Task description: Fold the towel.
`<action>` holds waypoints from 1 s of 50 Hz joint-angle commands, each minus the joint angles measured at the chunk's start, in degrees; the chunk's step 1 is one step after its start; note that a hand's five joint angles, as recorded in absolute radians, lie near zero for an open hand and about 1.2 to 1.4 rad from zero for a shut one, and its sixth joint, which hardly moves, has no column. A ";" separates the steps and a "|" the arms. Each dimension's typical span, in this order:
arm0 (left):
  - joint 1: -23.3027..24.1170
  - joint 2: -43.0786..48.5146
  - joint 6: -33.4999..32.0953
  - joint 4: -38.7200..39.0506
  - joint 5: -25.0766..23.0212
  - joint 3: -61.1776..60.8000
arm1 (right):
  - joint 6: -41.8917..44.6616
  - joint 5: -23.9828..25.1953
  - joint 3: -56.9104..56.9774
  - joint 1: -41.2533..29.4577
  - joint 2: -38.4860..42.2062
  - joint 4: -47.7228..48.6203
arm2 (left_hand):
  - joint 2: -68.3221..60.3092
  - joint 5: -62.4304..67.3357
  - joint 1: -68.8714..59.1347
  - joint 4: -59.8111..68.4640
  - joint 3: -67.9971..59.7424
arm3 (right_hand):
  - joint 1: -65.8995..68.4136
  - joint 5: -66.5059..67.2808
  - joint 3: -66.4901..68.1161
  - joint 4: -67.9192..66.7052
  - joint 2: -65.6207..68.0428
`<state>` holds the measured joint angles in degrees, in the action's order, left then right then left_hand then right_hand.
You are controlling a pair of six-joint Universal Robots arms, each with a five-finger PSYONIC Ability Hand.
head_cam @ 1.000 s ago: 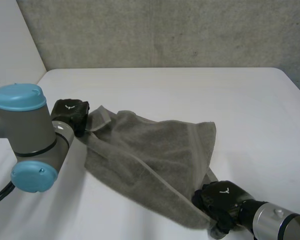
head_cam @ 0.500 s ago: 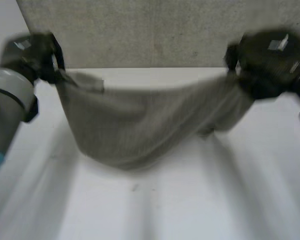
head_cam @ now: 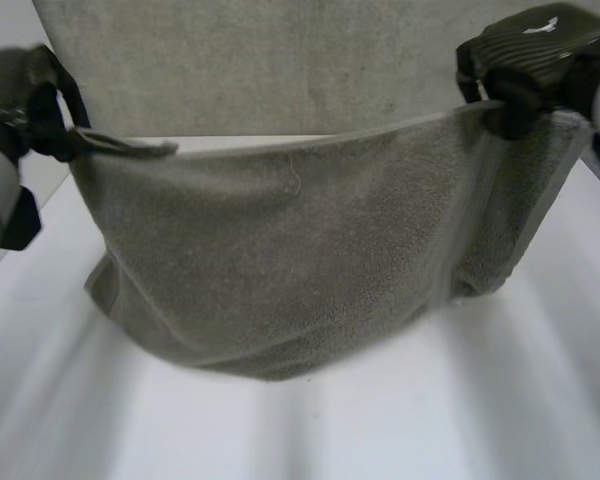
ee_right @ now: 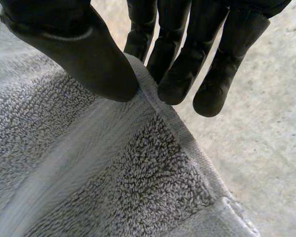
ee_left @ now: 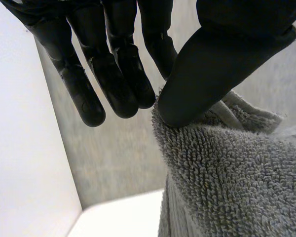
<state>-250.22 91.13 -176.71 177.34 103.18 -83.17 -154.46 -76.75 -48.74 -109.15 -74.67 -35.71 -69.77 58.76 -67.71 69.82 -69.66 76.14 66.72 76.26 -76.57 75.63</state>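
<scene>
The grey towel (head_cam: pixel 290 250) hangs spread in the air between my two hands, its lower edge sagging just above the white table (head_cam: pixel 380 420). My left hand (head_cam: pixel 25 100) holds the towel's upper left corner; in the left wrist view the thumb (ee_left: pixel 207 74) pinches the towel (ee_left: pixel 227 187) against the fingers. My right hand (head_cam: pixel 525 60) holds the upper edge near the right corner, with a strip of cloth hanging past it. In the right wrist view the thumb (ee_right: pixel 84 59) presses the towel's hem (ee_right: pixel 138 163) against the fingers.
A grey textured wall (head_cam: pixel 280 60) stands behind the table. A white wall panel (ee_left: pixel 19 148) runs along the left side. The tabletop under and in front of the towel is bare white.
The towel lay crumpled on the table with both hands low at its corners. Both hands have risen and moved apart, lifting it and stretching it out in the air.
</scene>
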 commanded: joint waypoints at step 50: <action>-5.55 20.40 18.77 13.20 3.61 -19.31 | 10.32 -5.07 -43.45 -5.02 11.48 32.89 | 6.73 -5.73 4.68 -6.79 6.63 | 3.86 3.28 3.74 -3.43 4.37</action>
<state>-255.70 112.42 -157.96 190.62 106.70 -101.51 -144.02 -82.30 -87.06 -115.11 -61.10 -8.42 -62.23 52.32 -61.96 62.33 -62.34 76.17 66.67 76.26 -76.57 75.63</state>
